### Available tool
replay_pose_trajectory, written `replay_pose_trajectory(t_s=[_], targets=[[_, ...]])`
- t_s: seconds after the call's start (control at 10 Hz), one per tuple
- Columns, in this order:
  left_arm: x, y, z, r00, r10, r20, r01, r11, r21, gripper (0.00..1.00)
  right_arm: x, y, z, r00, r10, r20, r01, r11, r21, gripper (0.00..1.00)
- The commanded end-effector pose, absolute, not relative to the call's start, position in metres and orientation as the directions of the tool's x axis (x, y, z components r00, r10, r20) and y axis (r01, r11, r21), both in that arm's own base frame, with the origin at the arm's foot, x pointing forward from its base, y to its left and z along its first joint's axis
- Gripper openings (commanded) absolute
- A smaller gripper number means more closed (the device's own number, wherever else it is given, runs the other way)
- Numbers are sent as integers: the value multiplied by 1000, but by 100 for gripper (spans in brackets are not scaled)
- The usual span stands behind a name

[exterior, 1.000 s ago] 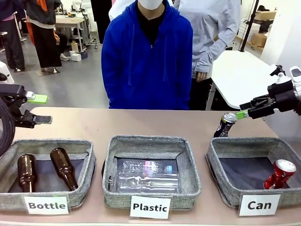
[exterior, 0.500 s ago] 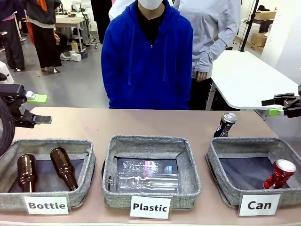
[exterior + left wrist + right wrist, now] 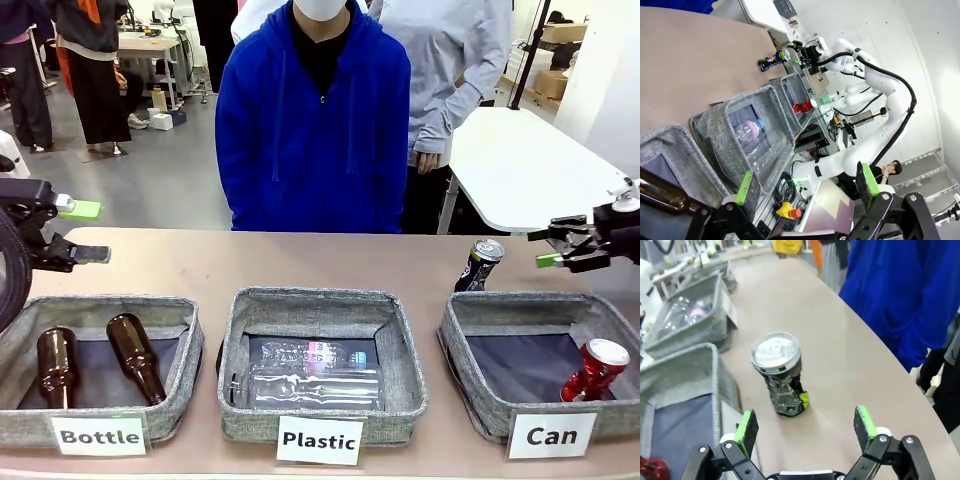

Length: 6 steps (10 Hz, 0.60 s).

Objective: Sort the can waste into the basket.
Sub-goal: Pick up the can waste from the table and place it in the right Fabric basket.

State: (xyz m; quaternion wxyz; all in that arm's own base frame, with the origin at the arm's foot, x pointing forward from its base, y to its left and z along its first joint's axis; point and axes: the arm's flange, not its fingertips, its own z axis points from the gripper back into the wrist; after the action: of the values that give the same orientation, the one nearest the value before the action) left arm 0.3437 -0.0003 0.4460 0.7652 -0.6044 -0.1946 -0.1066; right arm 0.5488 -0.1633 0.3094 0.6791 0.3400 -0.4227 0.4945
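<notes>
A dark dented can (image 3: 480, 265) with a silver top stands on the table just behind the grey basket (image 3: 476, 392) labelled "Can". A red dented can (image 3: 594, 369) lies inside that basket at its right. My right gripper (image 3: 556, 244) hangs open at the right edge, a little right of the dark can (image 3: 778, 371), which stands ahead of its spread fingers and apart from them. The basket's corner (image 3: 685, 365) lies to that can's left, the red can (image 3: 650, 467) at the bottom left. My left gripper (image 3: 85, 232) stays open at the far left, holding nothing.
A basket (image 3: 180, 370) labelled "Bottle" holds two brown glass bottles (image 3: 135, 357). The middle basket (image 3: 400, 345) labelled "Plastic" holds clear plastic bottles (image 3: 315, 375). A person in a blue hoodie (image 3: 310, 130) stands at the far side. A white table (image 3: 525, 165) stands behind on the right.
My right gripper pulled back to the right from the dark can's top, then came in again lower, beside the can. The cans and my left arm stayed put.
</notes>
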Motion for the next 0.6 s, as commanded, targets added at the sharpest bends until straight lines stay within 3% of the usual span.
replay_pose_trajectory(t_s=[0.0,0.5], targets=[[342,-1,447,897,79,436,406,246,-880,100,559,-147,305,129,418,899,-964,264,16,100],[342,-1,447,897,79,436,406,246,-880,100,586,-103,283,150,482,863,-974,223,45,100]])
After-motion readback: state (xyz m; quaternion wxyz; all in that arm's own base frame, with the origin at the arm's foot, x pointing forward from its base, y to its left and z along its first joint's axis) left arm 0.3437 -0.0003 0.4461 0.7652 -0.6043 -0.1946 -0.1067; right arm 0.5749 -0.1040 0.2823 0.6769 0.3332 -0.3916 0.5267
